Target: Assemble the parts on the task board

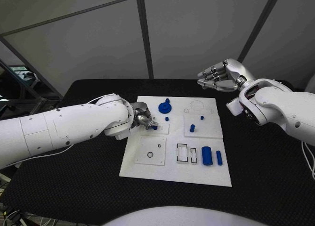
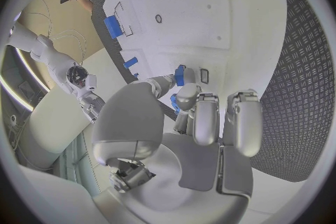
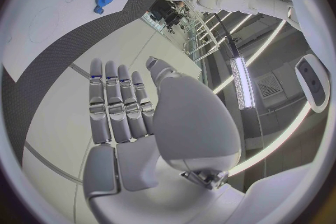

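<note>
I see the black table (image 1: 76,188) under grey wall panels (image 1: 198,33). My left hand (image 1: 142,119) hovers over the left side of the white task board (image 1: 198,176), pinching a small blue part (image 2: 180,75) between its fingertips. Just beyond that hand stand the blue gear (image 1: 164,108) and pegs (image 1: 192,127). My right hand (image 1: 222,75) hovers off the board's far corner, fingers straight, holding nothing.
</note>
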Motion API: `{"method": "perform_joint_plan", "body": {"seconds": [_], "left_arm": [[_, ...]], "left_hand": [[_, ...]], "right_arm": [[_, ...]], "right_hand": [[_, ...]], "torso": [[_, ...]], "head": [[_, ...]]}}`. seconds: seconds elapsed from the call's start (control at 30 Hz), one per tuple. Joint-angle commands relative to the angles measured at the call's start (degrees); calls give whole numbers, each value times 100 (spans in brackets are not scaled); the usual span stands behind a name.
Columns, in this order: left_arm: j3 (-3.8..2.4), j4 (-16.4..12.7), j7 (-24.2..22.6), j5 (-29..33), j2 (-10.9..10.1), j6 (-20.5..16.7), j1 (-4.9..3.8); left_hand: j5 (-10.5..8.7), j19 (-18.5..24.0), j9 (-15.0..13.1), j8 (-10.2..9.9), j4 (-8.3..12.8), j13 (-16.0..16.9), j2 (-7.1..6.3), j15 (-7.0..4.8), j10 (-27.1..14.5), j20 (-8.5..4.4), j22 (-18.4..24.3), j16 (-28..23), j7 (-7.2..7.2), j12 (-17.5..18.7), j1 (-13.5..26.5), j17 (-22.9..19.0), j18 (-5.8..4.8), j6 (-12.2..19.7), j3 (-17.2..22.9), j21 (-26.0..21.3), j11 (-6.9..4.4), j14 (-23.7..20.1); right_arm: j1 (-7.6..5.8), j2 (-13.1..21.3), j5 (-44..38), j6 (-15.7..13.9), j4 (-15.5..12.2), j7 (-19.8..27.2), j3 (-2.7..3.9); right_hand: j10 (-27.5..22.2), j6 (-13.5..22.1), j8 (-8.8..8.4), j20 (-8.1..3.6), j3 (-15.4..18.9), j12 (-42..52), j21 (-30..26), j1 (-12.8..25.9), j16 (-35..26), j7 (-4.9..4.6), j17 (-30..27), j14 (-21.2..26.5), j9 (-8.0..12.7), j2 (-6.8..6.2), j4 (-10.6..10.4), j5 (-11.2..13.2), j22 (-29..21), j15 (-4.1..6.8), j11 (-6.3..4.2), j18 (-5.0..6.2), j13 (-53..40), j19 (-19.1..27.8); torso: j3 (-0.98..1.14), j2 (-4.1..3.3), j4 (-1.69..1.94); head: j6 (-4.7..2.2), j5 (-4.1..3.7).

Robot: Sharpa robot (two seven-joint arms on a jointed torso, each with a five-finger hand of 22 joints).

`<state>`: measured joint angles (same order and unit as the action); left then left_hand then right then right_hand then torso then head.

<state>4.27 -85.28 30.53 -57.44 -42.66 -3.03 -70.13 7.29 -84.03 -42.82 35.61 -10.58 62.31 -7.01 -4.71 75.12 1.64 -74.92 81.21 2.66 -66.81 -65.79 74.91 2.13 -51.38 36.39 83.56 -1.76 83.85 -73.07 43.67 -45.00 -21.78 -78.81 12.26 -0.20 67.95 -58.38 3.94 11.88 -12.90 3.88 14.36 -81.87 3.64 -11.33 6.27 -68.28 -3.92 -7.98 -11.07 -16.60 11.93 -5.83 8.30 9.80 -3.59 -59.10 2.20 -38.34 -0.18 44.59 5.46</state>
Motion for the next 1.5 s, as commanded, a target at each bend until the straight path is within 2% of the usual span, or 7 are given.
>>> {"method": "perform_joint_plan", "body": {"seconds": [0.03, 0.37, 0.8, 1.03, 1.1, 1.5], "left_arm": [[-3, -1, -13, -203, 9, -129, -1], [-4, 5, 11, -320, 20, -102, 3], [-4, 26, 51, -514, 76, 164, 2], [-4, 32, 64, -575, 95, 299, 1], [-4, 31, 68, -589, 97, 356, 1], [-4, 28, 75, -616, 110, 479, 1]], "left_hand": [[22, -182, -9, 37, 885, -10, -1, -38, 44, -41, -593, -21, -25, 12, 45, 522, -1, 6, 930, 29, 0, 344], [49, -191, -39, 63, 929, -15, -12, -42, 54, -45, -610, -21, -28, 7, 89, 525, -5, 16, 991, 40, -4, 344], [90, -196, -67, 87, 979, -26, -34, -45, 58, -49, -621, -21, -30, 8, 132, 526, -6, 27, 1040, 45, -7, 345], [117, -203, -80, 99, 1009, -20, -54, -46, 67, -51, -635, -22, -32, -2, 151, 527, -9, 29, 1050, 53, -9, 345], [213, -205, -98, 117, 1048, -17, -75, -49, 79, -53, -643, -22, -35, -11, 193, 528, -11, 27, 1060, 56, -12, 346], [433, -217, -133, 150, 1124, 1, -104, -57, 114, -61, -671, -23, -47, -43, 294, 533, -16, 15, 1054, 69, -21, 347]], "right_arm": [[-12, -9, -17, 2, -2, 30, 4], [-12, -20, -48, 14, -1, 27, 3], [-11, -28, -51, 37, -8, 24, 3], [-11, -27, -52, 48, -14, 22, 3], [-11, -28, -52, 56, -12, 21, 2], [-11, -27, -52, 67, 8, 20, 2]], "right_hand": [[-44, 6, -25, -12, 37, -12, -30, 51, -2, -46, -5, 45, 4, 4, 5, -23, -5, 3, -14, 67, 3, -40], [-48, 8, -26, -11, 42, -13, -38, 55, -4, -46, -10, 49, 4, 6, 6, -25, -12, 1, -13, 67, 3, -41], [-48, 8, -26, -11, 42, -13, -38, 55, -4, -46, -10, 49, 4, 6, 6, -25, -12, 1, -13, 67, 3, -41], [-55, 9, -26, -8, 48, -13, -54, 62, -5, -47, -21, 56, 4, 13, 7, -29, -25, -2, -11, 66, 3, -44], [-55, 9, -26, -8, 48, -13, -54, 62, -5, -47, -21, 56, 4, 13, 7, -29, -25, -2, -11, 66, 3, -44], [-57, 8, -24, -7, 50, -13, -63, 64, -5, -47, -26, 58, 4, 20, 8, -38, -33, -2, -11, 67, 3, -47]], "torso": [[-2, -5, -1], [1, -5, 1], [2, -4, -6], [3, -1, 3], [3, -1, 3], [0, -3, -2]], "head": [[11, 12], [25, 12], [37, 14], [40, 7], [40, 7], [53, 8]]}}
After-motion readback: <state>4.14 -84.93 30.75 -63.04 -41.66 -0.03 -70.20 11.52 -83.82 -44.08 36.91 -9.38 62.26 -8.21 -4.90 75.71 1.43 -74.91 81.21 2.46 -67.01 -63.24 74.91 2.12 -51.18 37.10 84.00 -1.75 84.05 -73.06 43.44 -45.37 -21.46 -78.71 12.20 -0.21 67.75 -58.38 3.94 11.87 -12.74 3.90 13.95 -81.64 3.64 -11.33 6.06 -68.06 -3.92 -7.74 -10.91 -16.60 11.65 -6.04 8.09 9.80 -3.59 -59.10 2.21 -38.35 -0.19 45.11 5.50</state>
